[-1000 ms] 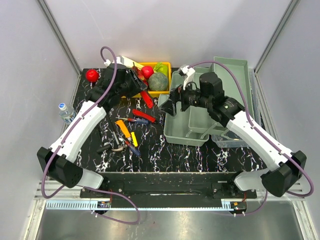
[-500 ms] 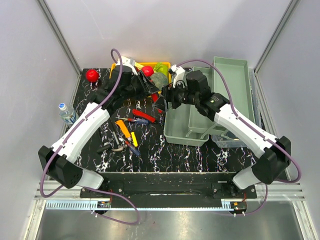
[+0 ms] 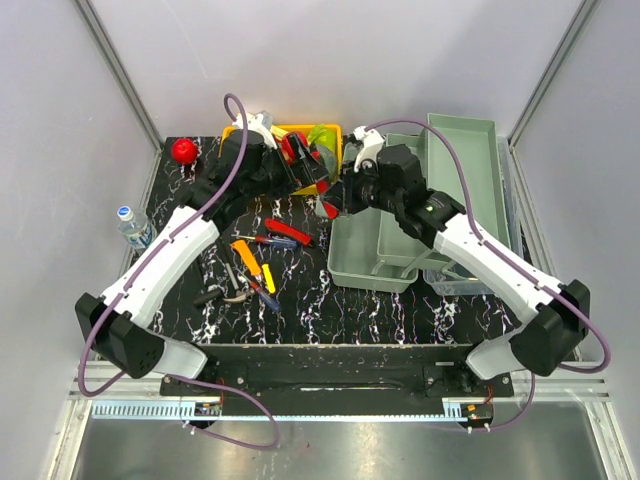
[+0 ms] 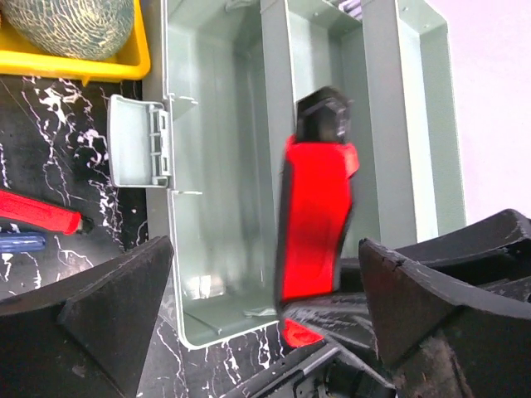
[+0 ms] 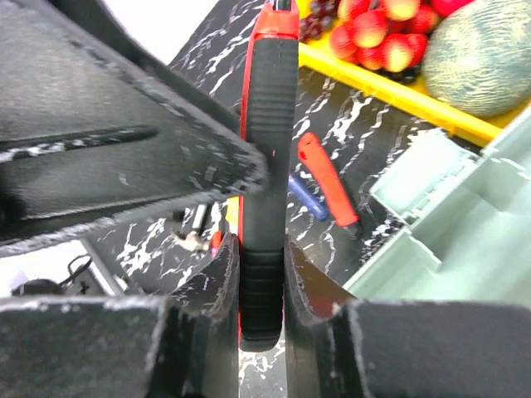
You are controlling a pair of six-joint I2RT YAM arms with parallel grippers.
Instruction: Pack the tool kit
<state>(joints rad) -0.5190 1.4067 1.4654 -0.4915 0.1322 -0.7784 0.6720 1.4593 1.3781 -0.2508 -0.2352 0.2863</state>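
A red-and-black-handled tool (image 5: 267,124) stands upright between both grippers above the table's back middle. My right gripper (image 5: 262,282) is shut on its lower handle, pads pressed on both sides. My left gripper (image 4: 265,298) is open, its fingers (image 4: 116,290) wide apart on either side of the same tool (image 4: 315,224) without touching it. In the top view the two grippers meet beside the open grey-green toolbox (image 3: 372,268), left gripper (image 3: 318,176) and right gripper (image 3: 340,196). More hand tools lie on the black mat: red-handled (image 3: 286,232), orange (image 3: 245,258), yellow (image 3: 268,278).
A yellow tray (image 3: 332,132) of fruit with a melon (image 4: 70,23) sits right behind the grippers. A red ball (image 3: 183,150) and a water bottle (image 3: 128,222) stand at the left. The toolbox's lid and trays (image 3: 465,160) fill the back right.
The right gripper closed on the red-and-black tool. The left gripper, which carried the tool there, has opened.
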